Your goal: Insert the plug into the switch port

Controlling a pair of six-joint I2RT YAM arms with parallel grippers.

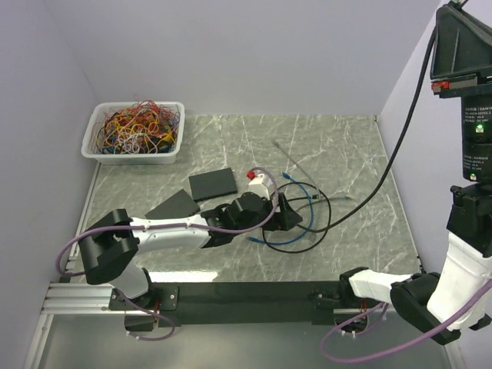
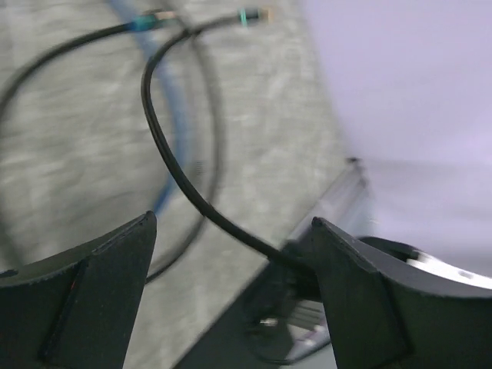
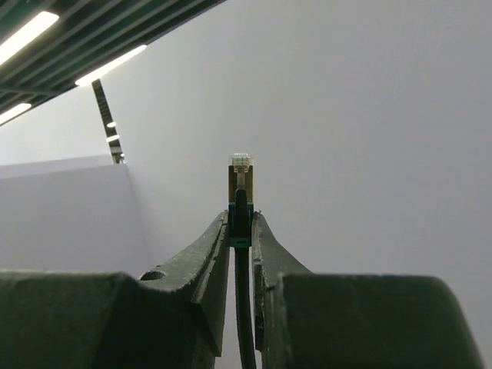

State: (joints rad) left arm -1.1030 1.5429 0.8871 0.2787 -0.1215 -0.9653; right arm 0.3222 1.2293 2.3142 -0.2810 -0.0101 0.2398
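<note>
From the top: stretches the left gripper (image 1: 284, 211) out to the middle of the desk (image 1: 354, 146), right in a tangle of black and blue cables (image 1: 311, 223). Holds the right arm (image 1: 469, 261) high at the side, with a black cable (image 1: 396, 150) hanging from it down to the desk. Shows a flat black box (image 1: 211, 183) near the left gripper, likely the switch, with nothing seen plugged in.

From the left wrist: has the fingers (image 2: 115, 261) wide apart, holding nothing, with the black cable passing between them.

From the right wrist: pinches the plug (image 3: 241, 173) tight in the right gripper (image 3: 241, 223), tip up, high in the air.

So far, plug in hand, it seems. Left to do: bring it down, line it up with a port, push it in
</note>
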